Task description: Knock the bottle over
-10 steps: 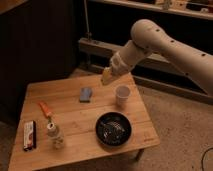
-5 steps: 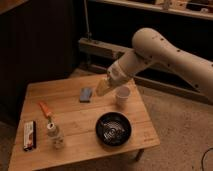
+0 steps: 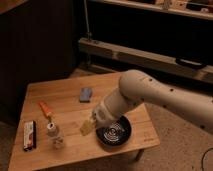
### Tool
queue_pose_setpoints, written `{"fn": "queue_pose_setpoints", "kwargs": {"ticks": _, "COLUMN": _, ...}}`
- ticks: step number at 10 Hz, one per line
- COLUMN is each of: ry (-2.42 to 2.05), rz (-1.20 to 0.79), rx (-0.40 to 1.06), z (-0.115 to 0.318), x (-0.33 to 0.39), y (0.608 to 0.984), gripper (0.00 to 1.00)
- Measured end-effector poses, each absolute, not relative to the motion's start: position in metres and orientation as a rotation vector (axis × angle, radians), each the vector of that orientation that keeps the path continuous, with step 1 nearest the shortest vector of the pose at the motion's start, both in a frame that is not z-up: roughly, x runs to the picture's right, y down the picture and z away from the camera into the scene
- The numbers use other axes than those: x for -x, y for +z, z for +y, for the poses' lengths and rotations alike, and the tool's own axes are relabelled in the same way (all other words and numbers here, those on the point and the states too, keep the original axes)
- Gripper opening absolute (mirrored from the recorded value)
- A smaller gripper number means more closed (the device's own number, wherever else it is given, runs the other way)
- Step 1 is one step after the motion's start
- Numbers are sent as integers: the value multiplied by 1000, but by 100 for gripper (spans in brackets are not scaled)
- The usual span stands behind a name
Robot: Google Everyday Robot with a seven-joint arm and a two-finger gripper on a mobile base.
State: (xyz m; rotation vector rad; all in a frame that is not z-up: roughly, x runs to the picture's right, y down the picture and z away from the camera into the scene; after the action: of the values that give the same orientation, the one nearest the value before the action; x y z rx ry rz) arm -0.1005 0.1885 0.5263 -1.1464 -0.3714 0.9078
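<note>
Change: the arm has swung from the far right of the tabletop [image 3: 60, 92] toward the near left. The gripper [image 3: 89, 126] now is well above the tabletop, just left of the black bowl [image 3: 114, 134], near the bottle [image 3: 52, 129] but apart from it. The bottle stands upright at the near left, just in front of the near end of the orange pen [image 3: 45, 109]. The jaws seem closed, though I cannot tell whether on anything. I judge the approach still under way; the leftward push against the bottle is not yet made.

gripper [image 3: 88, 126] now seemingly nearer bottle [image 3: 52, 130]
</note>
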Motion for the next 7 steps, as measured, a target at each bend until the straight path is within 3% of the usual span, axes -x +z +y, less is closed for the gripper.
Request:
{"fn": "queue_pose_setpoints", "kwargs": {"ticks": 3, "ry": 862, "rz": -412, "rx": 1181, "z": 232, "x": 145, "y": 552, "gripper": 18}}
{"fn": "queue_pose_setpoints", "kwargs": {"ticks": 7, "ry": 849, "rz": -464, "rx": 1200, "z": 205, "x": 194, "y": 598, "gripper": 18}}
